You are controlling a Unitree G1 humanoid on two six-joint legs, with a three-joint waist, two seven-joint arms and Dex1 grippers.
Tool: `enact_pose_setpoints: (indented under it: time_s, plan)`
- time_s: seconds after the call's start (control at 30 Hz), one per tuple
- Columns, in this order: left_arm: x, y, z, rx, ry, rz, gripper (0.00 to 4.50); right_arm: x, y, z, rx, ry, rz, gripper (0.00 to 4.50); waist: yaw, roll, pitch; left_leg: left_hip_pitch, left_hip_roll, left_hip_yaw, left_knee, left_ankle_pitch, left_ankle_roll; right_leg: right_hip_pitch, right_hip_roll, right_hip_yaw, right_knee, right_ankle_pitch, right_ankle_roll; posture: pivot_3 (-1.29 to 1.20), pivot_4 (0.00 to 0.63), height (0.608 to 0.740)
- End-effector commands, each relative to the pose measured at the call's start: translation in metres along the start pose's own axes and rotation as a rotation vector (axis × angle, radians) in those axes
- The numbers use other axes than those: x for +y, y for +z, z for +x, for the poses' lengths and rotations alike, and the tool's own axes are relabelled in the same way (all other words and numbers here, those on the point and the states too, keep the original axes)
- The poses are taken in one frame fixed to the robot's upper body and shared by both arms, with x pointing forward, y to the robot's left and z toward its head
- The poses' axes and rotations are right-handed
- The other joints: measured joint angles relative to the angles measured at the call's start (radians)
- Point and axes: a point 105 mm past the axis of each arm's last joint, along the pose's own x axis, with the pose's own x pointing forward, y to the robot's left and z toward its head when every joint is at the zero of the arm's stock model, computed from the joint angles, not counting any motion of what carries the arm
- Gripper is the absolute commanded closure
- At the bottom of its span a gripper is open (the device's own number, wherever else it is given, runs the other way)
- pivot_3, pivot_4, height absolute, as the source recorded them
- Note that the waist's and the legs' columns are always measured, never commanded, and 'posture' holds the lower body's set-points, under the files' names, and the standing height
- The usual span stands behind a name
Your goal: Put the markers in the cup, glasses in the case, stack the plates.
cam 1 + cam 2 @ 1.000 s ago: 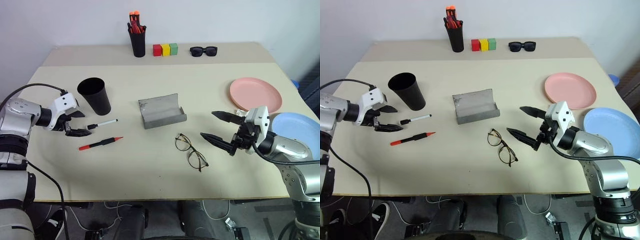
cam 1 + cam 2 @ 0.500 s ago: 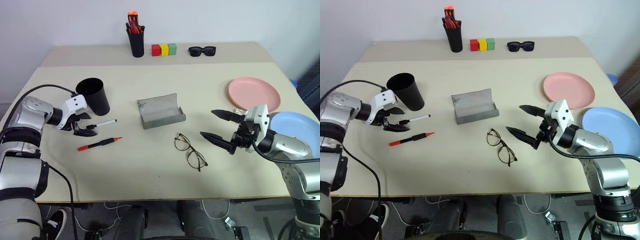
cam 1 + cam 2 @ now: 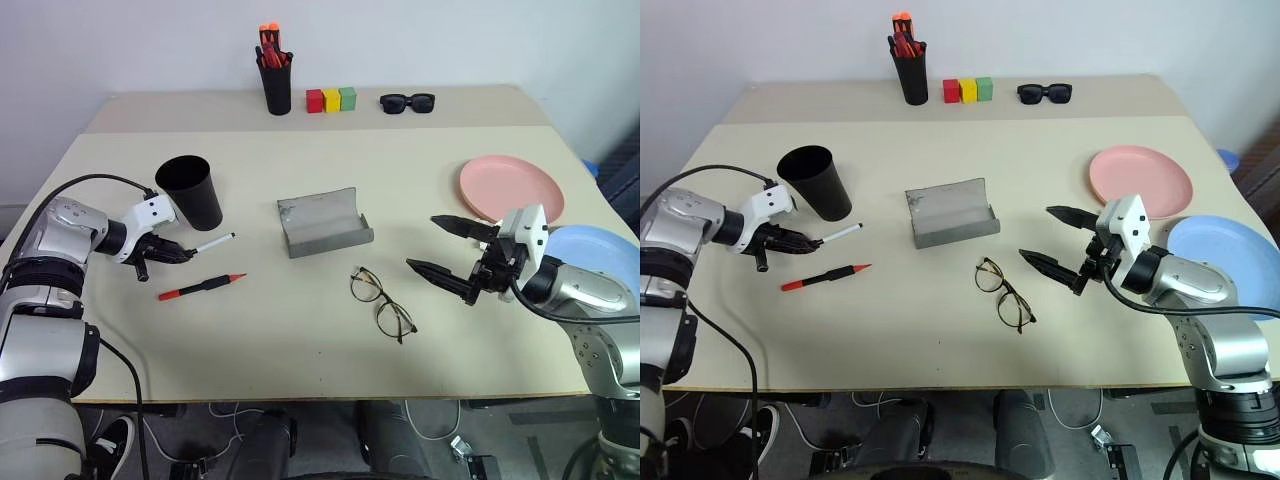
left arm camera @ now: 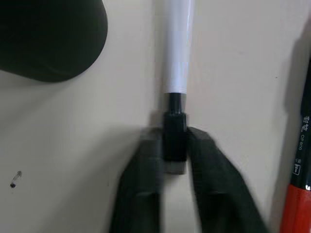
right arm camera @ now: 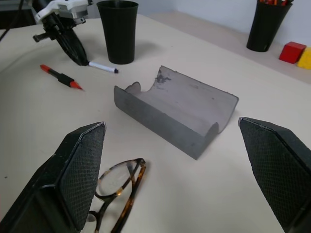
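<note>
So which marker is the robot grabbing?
The white-barrelled marker beside the black cup; the left gripper pinches its dark end. The red-and-black marker lies untouched nearer the table's front edge.

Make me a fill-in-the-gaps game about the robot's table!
1. The left tool pinches the white marker's ______ end.
2. The thin wire-framed glasses lie ______ the open grey case.
3. The salmon pink round plate and light blue round plate are not yet ______.

Missing words: black; outside; stacked
</note>
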Motion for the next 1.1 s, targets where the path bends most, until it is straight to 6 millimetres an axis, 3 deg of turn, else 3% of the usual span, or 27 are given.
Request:
enact_pose_setpoints:
  time_s: [0.03,0.2,0.47,0.57,0.73,0.83,0.97,1.1]
  plan:
    - [-0.008,-0.015,0.004,0.055,-0.034,-0.025,3.72,0.002,0.015,-0.002,-0.030,0.010,-0.044,0.00,0.000,0.000,0.000,0.000,0.000,0.000,0.000,0.000,0.000,0.000,0.000,0.000,0.000,0.000,0.000,0.00,0.150,0.740]
    - [-0.005,-0.015,0.000,0.067,-0.011,-0.010,3.72,0.002,0.015,-0.002,-0.027,0.013,-0.039,0.00,-0.001,0.000,0.000,0.000,0.000,0.000,0.000,0.000,0.000,0.000,0.000,0.000,0.000,0.000,0.000,0.00,0.150,0.740]
    - [-0.010,0.002,-0.015,0.018,-0.086,-0.010,3.72,0.001,0.014,0.000,-0.020,0.025,-0.033,0.00,-0.004,0.000,0.000,0.000,0.000,0.000,0.000,0.000,0.000,0.000,0.000,0.000,0.000,0.000,0.000,0.00,0.150,0.740]
    - [-0.015,0.007,-0.019,0.009,-0.116,0.018,4.48,0.001,0.013,0.001,-0.018,0.027,-0.032,0.00,-0.001,0.000,0.000,0.000,0.000,0.000,0.000,0.000,0.000,0.000,0.000,0.000,0.000,0.000,0.000,0.00,0.150,0.740]
    - [-0.011,0.018,-0.018,-0.037,-0.070,0.051,4.48,0.001,0.013,0.001,-0.019,0.028,-0.031,0.00,0.001,0.000,0.000,0.000,0.000,0.000,0.000,0.000,0.000,0.000,0.000,0.000,0.000,0.000,0.000,0.00,0.150,0.740]
    - [-0.012,0.033,-0.017,-0.117,-0.067,0.097,4.48,0.000,0.013,0.001,-0.019,0.026,-0.031,0.00,0.001,-0.001,0.000,0.000,0.000,0.000,0.000,0.000,0.000,0.000,0.000,0.000,0.000,0.000,0.000,0.00,0.150,0.740]
    - [-0.025,0.070,-0.023,-0.334,-0.153,0.126,4.48,0.000,0.013,0.002,-0.022,0.025,-0.030,0.00,0.002,-0.001,0.000,-0.001,0.000,0.000,0.000,0.000,0.000,0.000,0.000,0.000,0.000,0.000,0.000,0.00,0.150,0.740]
    - [-0.033,0.089,-0.026,-0.432,-0.160,0.205,4.48,0.000,0.013,0.002,-0.024,0.025,-0.034,0.00,0.000,-0.001,0.000,-0.001,0.000,0.000,0.000,0.000,0.000,0.000,0.000,0.000,0.000,0.000,0.000,0.00,0.150,0.740]
